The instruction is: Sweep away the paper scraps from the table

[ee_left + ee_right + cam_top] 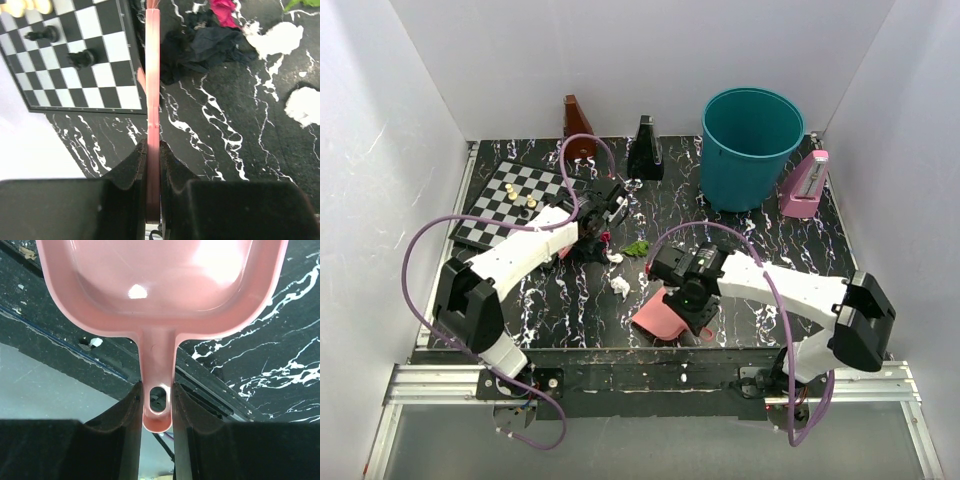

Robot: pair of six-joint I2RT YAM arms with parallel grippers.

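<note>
The left hand (pixel 153 152) pinches the pink brush (pixel 152 70); the right hand (pixel 156 395) pinches the dustpan (pixel 160 285) by its handle. The paper scraps (pixel 215 40) lie on the table (pixel 240 165) just beside the brush. Sweeping seems in hand; next, the brush must push them toward the dustpan.

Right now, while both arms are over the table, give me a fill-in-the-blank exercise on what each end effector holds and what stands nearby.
1. The right end effector is shut on the handle of the pink plastic ____.
2. The left end effector is shut on a thin pink brush handle, right beside the black-and-white checkered ____.
3. The tall round plastic bin at the back of the black marbled table is coloured ____.
Missing words: dustpan; chessboard; teal.
</note>
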